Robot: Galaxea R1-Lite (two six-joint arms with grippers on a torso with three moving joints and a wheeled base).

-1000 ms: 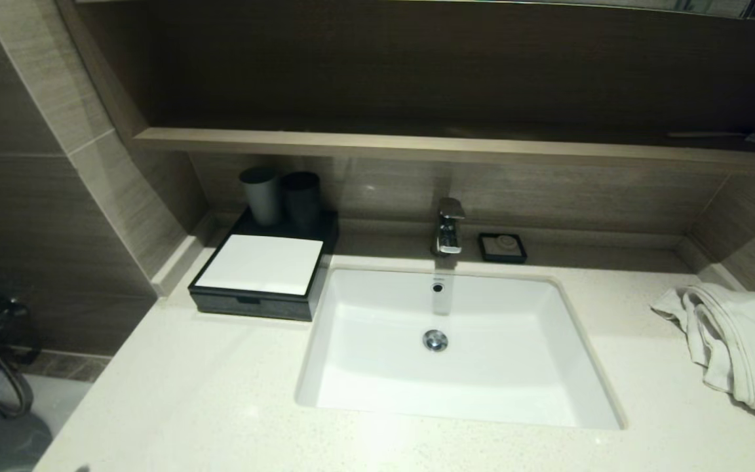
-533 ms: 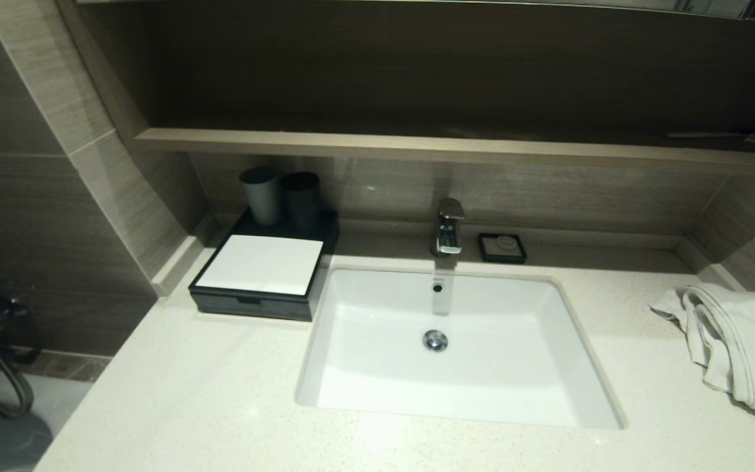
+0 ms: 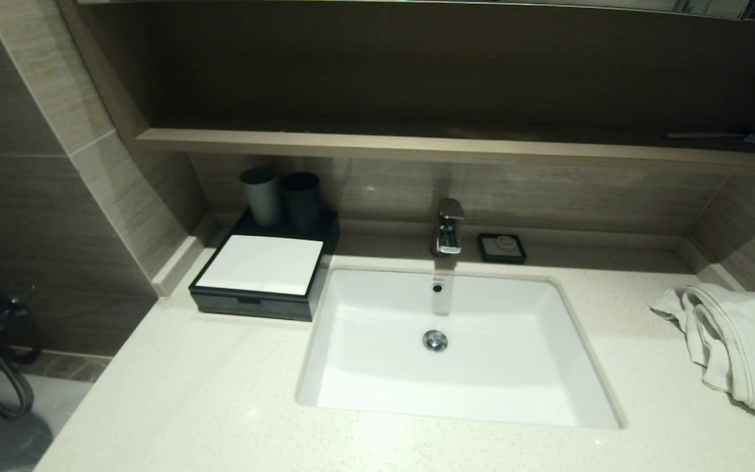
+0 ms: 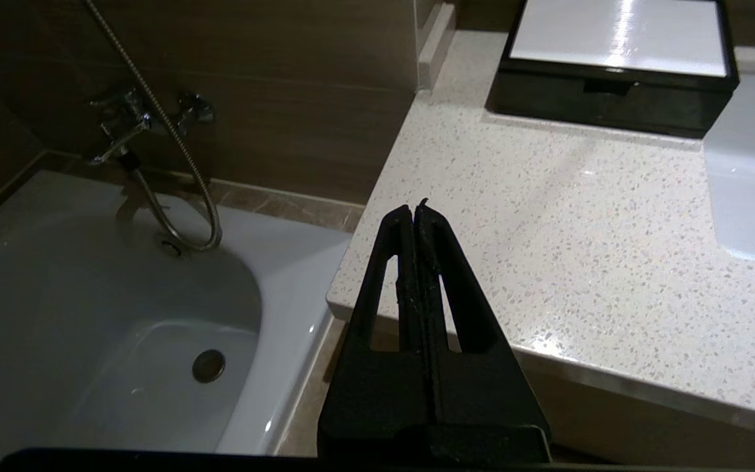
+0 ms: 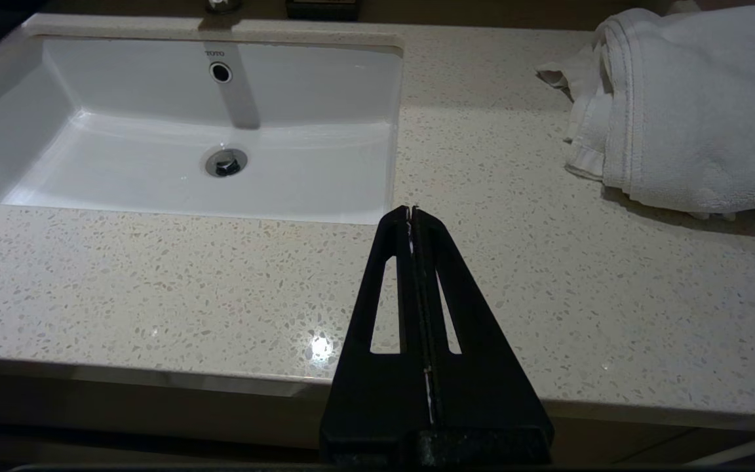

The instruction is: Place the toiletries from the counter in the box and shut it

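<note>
The black box [image 3: 256, 288] with its white top panel stands on the counter [image 3: 207, 387] left of the sink, its drawer front flush and shut; it also shows in the left wrist view [image 4: 613, 98]. No toiletry packets show in any view. My left gripper [image 4: 415, 211] is shut and empty, held off the counter's front left corner, beside the bathtub. My right gripper [image 5: 411, 211] is shut and empty, held over the counter's front edge, right of the sink. Neither gripper shows in the head view.
A white sink [image 3: 456, 347] with a chrome tap [image 3: 448, 226] fills the middle. Two dark cups [image 3: 282, 193] stand behind the box. A small black soap dish [image 3: 502, 248] is right of the tap. A white towel [image 3: 738, 347] lies at the far right. A bathtub [image 4: 89, 328] lies left of the counter.
A dark shape, probably my left arm, has dropped out of the head view's lower left corner. Nothing on the counter has moved.
</note>
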